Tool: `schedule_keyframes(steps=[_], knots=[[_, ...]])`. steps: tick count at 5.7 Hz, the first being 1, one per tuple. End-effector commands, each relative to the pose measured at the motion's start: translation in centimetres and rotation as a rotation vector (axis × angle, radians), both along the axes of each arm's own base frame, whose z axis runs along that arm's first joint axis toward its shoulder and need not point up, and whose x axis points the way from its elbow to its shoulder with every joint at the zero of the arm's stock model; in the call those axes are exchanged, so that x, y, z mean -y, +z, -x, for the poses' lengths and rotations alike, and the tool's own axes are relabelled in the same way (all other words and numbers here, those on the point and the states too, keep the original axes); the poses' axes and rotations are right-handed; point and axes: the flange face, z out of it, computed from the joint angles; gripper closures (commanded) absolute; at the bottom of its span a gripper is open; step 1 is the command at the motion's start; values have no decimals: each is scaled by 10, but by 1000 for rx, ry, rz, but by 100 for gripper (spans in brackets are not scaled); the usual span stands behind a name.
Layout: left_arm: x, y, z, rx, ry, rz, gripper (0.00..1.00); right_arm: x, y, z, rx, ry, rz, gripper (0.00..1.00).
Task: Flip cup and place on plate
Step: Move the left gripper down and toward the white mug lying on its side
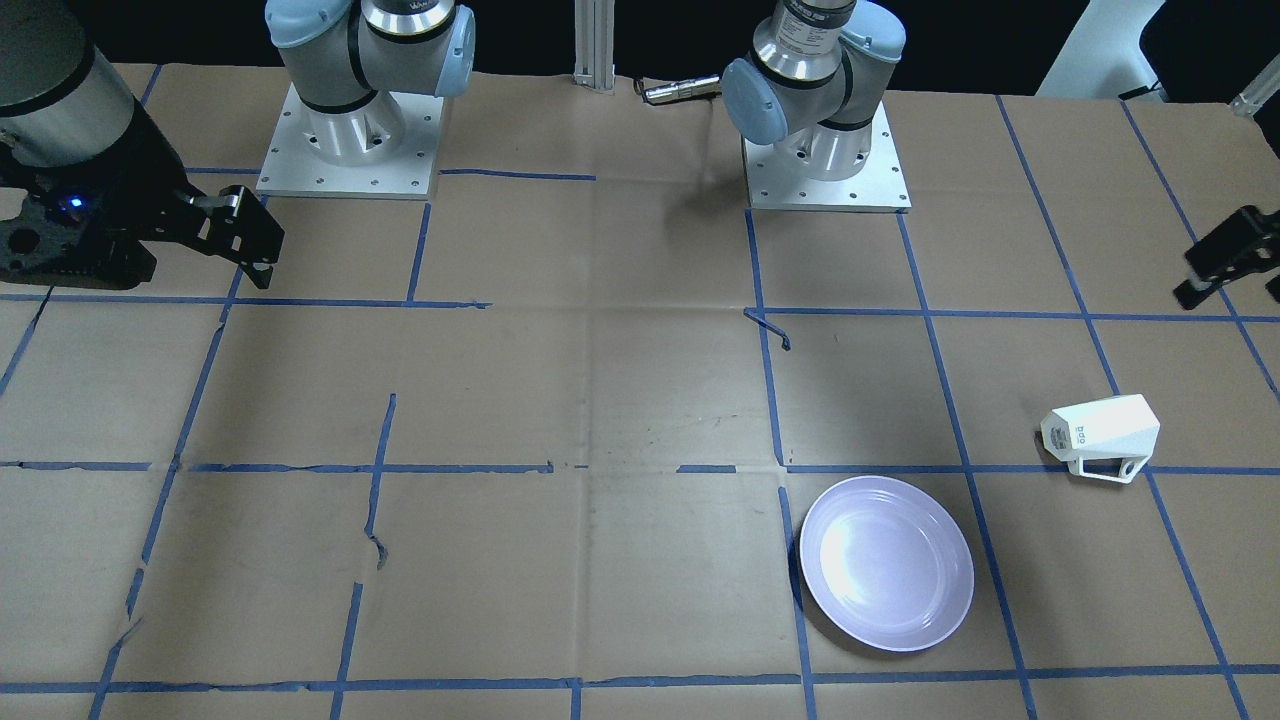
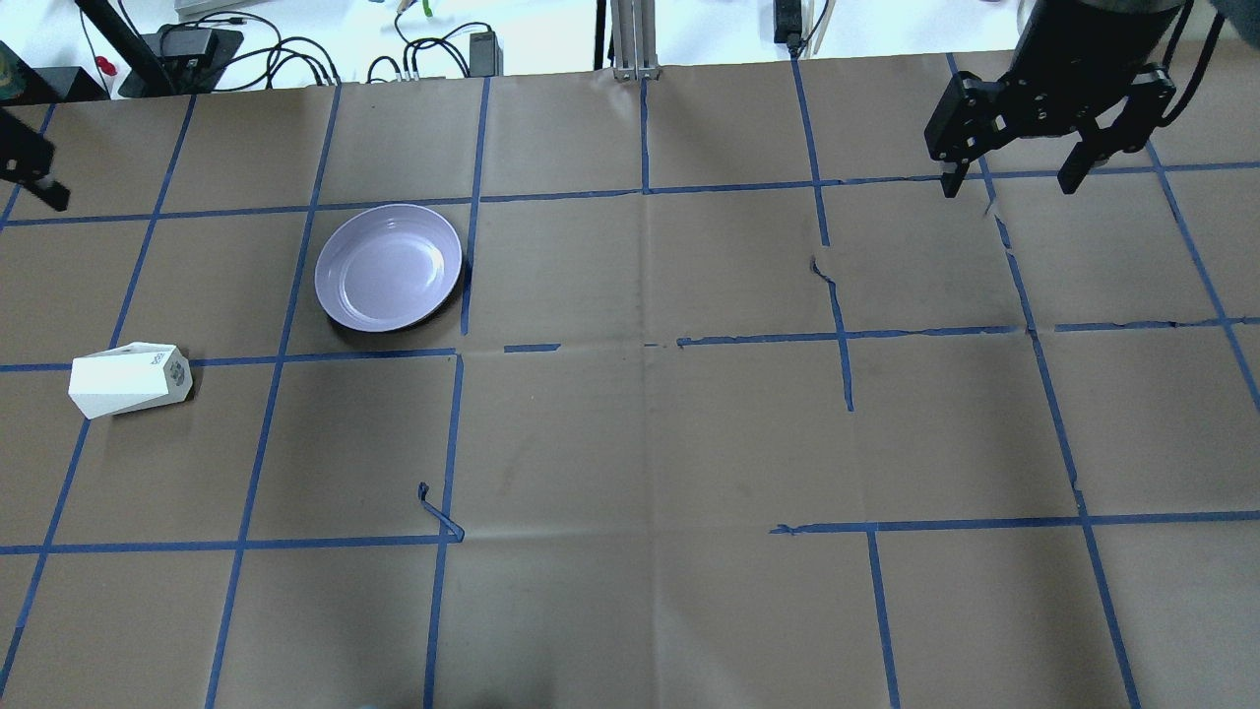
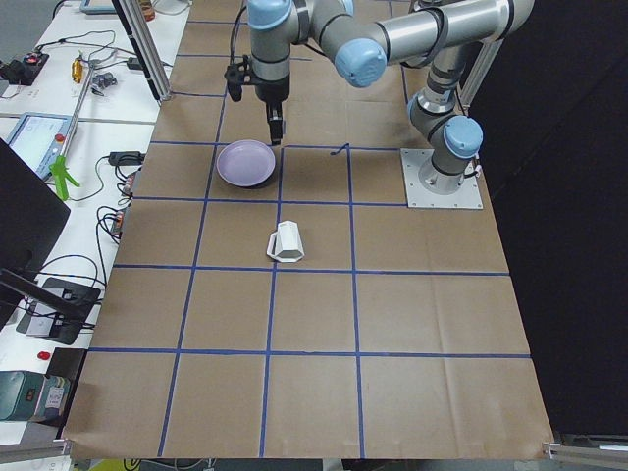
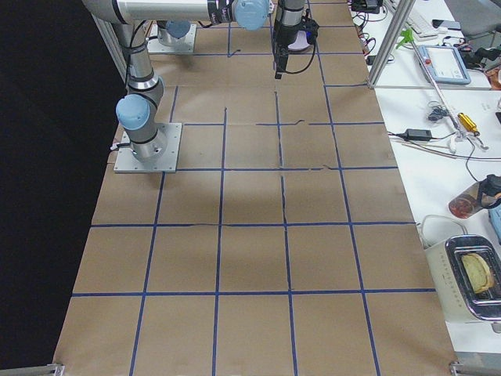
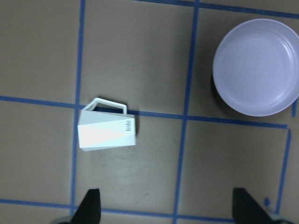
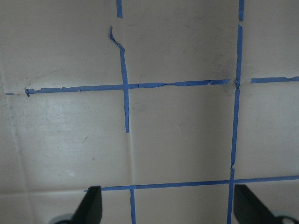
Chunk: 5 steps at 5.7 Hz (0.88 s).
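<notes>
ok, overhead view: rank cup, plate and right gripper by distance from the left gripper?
From the left gripper, at the view's far-left edge:
1. cup, far left, lying on its side.
2. plate, left of centre.
3. right gripper, top right, across the table.

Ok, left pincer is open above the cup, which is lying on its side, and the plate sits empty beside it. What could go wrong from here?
1. The cup lies on its side with slanted facets, so the left pincer could slip off them or shove it away while closing.
2. Its handle sticks out sideways and might snag the pincer.
3. The plate is glossy with a shallow rim, so a tilted release could let the cup tip or slide.
</notes>
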Motion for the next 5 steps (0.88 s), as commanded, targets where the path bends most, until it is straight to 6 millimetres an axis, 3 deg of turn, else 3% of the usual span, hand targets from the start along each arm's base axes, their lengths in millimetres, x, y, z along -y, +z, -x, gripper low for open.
schedule_keyframes(steps=[1,2,3,4,5], knots=[[-45,-34,-148,-24,-147,-16,0,0,0,0,1,0,0,0],[-44,-39,-174,-26,-190,-10,0,0,0,0,0,0,0,0],[-39,-46,-177,-61,-188,20,0,0,0,0,0,0,0,0],[-45,-71,-202,-164,-134,82,0,0,0,0,0,0,0,0],[-53,-120,-237,-313,-55,123,0,0,0,0,1,0,0,0]])
